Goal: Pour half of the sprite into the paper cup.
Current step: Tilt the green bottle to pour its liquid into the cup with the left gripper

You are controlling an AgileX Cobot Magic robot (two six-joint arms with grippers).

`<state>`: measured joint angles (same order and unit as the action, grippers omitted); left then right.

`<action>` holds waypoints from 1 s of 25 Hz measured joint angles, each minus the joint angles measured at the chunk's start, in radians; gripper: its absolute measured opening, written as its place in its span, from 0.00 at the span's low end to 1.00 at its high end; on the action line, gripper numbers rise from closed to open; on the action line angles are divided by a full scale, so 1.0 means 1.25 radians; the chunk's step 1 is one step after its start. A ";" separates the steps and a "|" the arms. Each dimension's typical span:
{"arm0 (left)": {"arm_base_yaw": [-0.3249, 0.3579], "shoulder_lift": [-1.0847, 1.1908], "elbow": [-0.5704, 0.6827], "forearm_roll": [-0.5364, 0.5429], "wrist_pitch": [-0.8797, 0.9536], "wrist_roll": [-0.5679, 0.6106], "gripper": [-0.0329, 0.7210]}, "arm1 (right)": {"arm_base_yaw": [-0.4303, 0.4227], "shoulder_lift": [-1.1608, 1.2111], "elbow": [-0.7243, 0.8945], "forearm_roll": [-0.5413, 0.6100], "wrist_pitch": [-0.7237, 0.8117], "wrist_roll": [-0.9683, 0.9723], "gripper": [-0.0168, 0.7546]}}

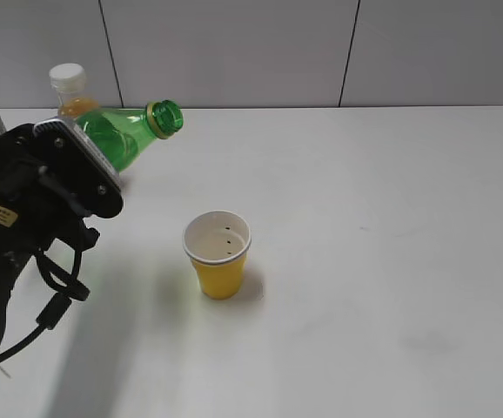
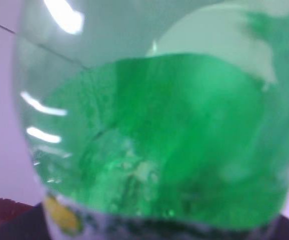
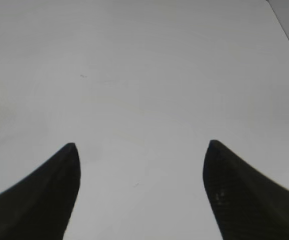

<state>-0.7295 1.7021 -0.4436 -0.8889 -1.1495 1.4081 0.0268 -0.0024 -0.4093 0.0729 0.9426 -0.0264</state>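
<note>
Sprite (image 1: 121, 135) sits up off the worktop (image 1: 382, 226) in our left arm's grip, near the far-left corner. Bottle is tilted well over, neck pointing right and slightly up, cap off, mouth open, yellowish ring round the neck. Mouth hangs left of and behind the paper cup (image 1: 217, 253), not over it. No stream visible from the mouth.

Left gripper (image 1: 90, 161): fingers clamped on the sprite's body, about mid-bottle; the black wrist housing hides most of the contact in the exterior view. Left wrist view is mostly filled by green plastic (image 2: 159, 140), liquid pooled in the lower part, paler empty wall above. Bit of label shows at the bottom edge. Dark fingertips visible there in the bottom corners.

Paper cup stands upright left of worktop centre, toward the near edge, yellow outside, white inside, white rolled rim. A few dark specks on its inner wall. We cannot tell if any liquid is in it. Well apart from the bottle and from both arms.

Orange juice bottle (image 1: 70, 91) with white cap stands upright at the far-left corner, just behind the sprite, partly hidden by it.

Right gripper (image 3: 142, 190): fingers (image 3: 44, 195) spread wide, nothing between them, only bare worktop below. Not visible in the exterior view.

Small dark red thing (image 2: 4, 210) at the bottom-left corner of the left wrist view; too blurred to identify.
</note>
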 joint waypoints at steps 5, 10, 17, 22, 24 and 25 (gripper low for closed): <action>0.000 0.000 0.000 0.000 -0.003 0.027 0.65 | 0.000 0.000 0.000 0.000 0.000 0.000 0.76; 0.000 0.000 0.000 0.000 -0.003 0.049 0.65 | 0.000 0.000 0.000 0.000 0.000 0.000 0.76; 0.000 0.009 0.000 0.001 -0.009 0.093 0.65 | 0.000 0.000 0.000 0.000 0.000 0.000 0.76; 0.000 0.053 -0.001 0.002 -0.009 0.118 0.65 | 0.000 0.000 0.000 0.000 0.000 0.000 0.76; 0.000 0.072 -0.001 0.002 -0.009 0.120 0.65 | 0.000 0.000 0.000 0.000 0.000 0.000 0.76; 0.000 0.078 -0.001 0.002 -0.009 0.121 0.65 | 0.000 0.000 0.000 0.000 0.000 0.000 0.76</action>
<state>-0.7295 1.7999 -0.4445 -0.8868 -1.1603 1.5590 0.0268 -0.0024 -0.4093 0.0729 0.9426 -0.0264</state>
